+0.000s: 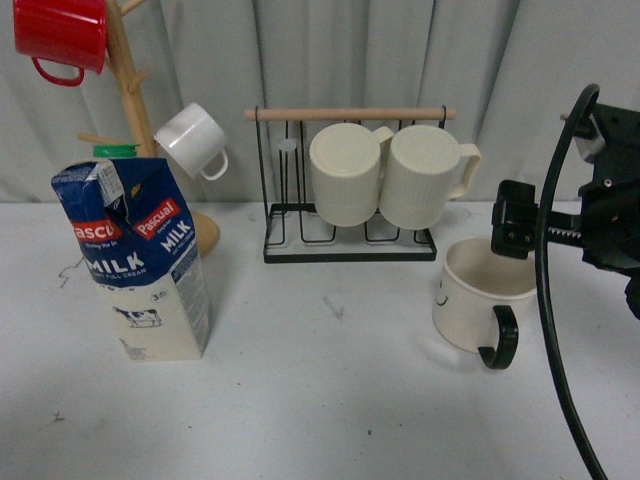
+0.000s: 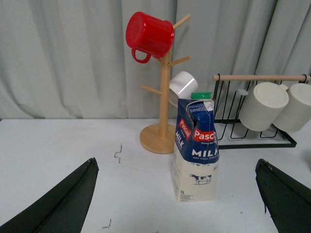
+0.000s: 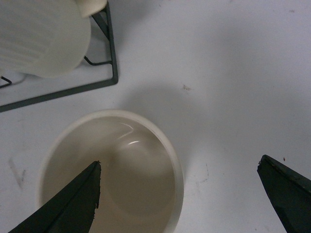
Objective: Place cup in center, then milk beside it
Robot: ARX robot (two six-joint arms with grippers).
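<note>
The right end effector [image 3: 179, 169], spread wide and empty with one finger over the mouth of the smiley-face cup [image 1: 478, 292] standing at the right of the surface [image 1: 330, 400] near the wire rack [image 1: 340, 257], could tip or shove the cup if it pinches the rim shallowly.

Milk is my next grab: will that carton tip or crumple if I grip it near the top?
The milk carton is tall on a small base, so a high push would probably tip it. Its gable top looks creased and uneven, so it likely crumples there; gripping lower seems safer. How full it is can't be seen.
</note>
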